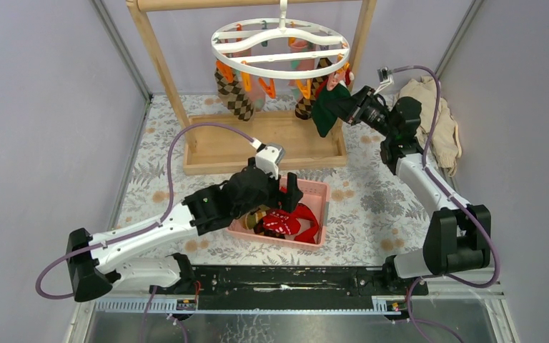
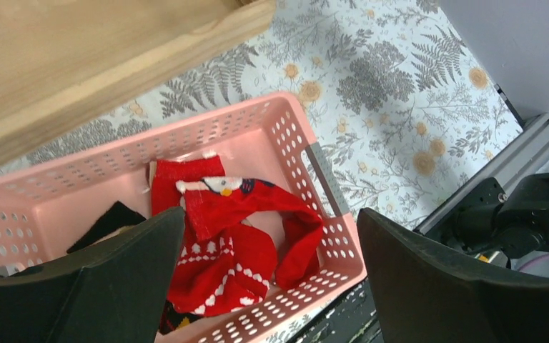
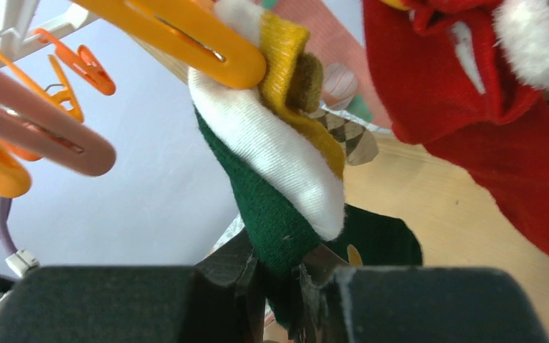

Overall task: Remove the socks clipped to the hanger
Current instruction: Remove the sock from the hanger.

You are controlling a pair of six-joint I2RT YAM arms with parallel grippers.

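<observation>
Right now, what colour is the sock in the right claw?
The sock is dark green with a white and yellow cuff; right wrist view shows it best.

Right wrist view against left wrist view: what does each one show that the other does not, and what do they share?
Only the right wrist view: the right tool shut on a green sock whose white cuff hangs from an orange clip, with a red hanging sock beside it. Only the left wrist view: the open left tool above a pink basket holding red socks, on a floral cloth. Both: light wood of the rack base.
</observation>
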